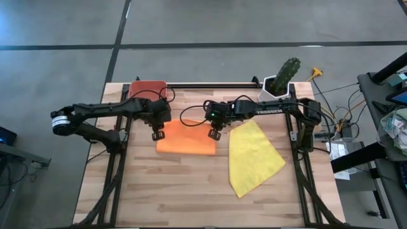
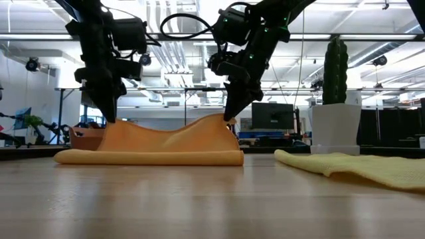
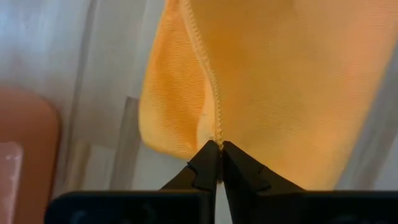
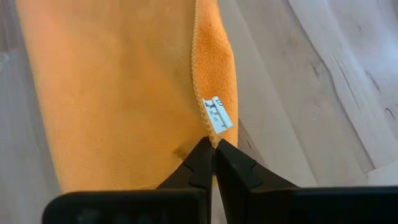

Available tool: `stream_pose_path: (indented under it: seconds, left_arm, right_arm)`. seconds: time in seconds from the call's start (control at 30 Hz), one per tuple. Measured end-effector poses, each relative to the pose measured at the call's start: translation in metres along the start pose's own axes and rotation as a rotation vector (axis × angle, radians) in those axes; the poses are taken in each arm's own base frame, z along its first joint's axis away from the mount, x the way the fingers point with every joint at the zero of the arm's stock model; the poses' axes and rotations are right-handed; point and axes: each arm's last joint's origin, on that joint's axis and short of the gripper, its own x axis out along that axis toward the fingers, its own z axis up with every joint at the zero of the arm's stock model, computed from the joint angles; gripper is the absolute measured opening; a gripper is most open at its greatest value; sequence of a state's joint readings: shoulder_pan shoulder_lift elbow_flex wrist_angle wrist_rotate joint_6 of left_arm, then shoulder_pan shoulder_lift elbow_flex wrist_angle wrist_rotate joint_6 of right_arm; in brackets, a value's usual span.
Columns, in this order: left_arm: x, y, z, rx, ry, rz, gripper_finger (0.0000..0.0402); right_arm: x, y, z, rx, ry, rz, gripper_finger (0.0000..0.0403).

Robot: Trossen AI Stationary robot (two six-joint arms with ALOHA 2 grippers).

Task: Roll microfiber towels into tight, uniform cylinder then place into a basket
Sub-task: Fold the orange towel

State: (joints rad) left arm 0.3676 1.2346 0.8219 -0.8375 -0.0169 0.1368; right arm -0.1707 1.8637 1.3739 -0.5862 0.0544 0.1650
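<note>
The orange microfiber towel [image 1: 184, 142] lies at the table's middle. Its near folded edge [image 2: 149, 158] rests on the wood, and its far edge is raised at both ends and sags in between. My left gripper [image 1: 158, 134] is shut on the far left corner. My right gripper [image 1: 215, 133] is shut on the far right corner. The yellow towel [image 1: 254, 158] lies spread flat to the right, untouched. The red-orange basket [image 1: 147, 89] stands at the far left, behind my left arm. My left gripper pinches the orange towel's stitched hem [image 3: 216, 132] at the far left corner between its two fingertips, coming steeply from above. That corner [image 2: 111, 123] is lifted off the table; the cloth slopes down to the fold on the wood. My right gripper pinches the hem at the far right corner, just below the white tag [image 4: 217, 115], between its two fingertips, slanting down from above. The corner [image 2: 226, 119] is held up, and the cloth between the two grippers hangs slack.
A white pot with a green cactus [image 1: 283, 79] stands at the far right corner. A black rail [image 1: 210, 84] runs along the table's far edge. Bare wood [image 1: 191, 191] stretches toward the near edge in front of both towels.
</note>
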Motion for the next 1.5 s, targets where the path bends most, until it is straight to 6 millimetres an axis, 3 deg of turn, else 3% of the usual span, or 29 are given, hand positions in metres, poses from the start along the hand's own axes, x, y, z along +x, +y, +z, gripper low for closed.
stream_pose_path:
  seconds: [0.37,0.57,0.67,0.8,0.97,1.13,1.5]
  left_arm:
    - [-0.012,0.003,-0.005,-0.030,-0.020,0.132,0.0113]
    - [-0.032,0.002,-0.017,-0.088,-0.072,0.133,0.0125]
    - [-0.039,-0.001,-0.022,-0.131,-0.131,0.053,0.0125]
    - [-0.039,-0.007,-0.026,-0.179,-0.191,-0.120,0.0125]
    - [-0.035,-0.010,-0.034,-0.122,-0.192,-0.187,0.0125]
    - [-0.037,-0.015,-0.039,0.016,-0.258,-0.325,0.0125]
    - [-0.023,-0.018,-0.033,-0.063,-0.179,-0.422,0.0125]
  right_arm:
    - [0.000,-0.001,0.000,-0.007,-0.005,-0.026,0.0106]
    - [-0.004,-0.002,0.000,-0.009,0.005,-0.063,0.0162]
    - [-0.011,-0.001,0.005,0.035,-0.008,-0.054,0.0177]
    - [-0.020,0.002,0.011,0.144,-0.022,0.062,0.0178]
    - [-0.029,0.012,0.014,0.158,-0.018,0.221,0.0168]
    - [-0.031,0.024,0.012,0.133,-0.008,0.244,0.0157]
    - [-0.029,0.047,0.004,0.263,0.038,0.268,0.0151]
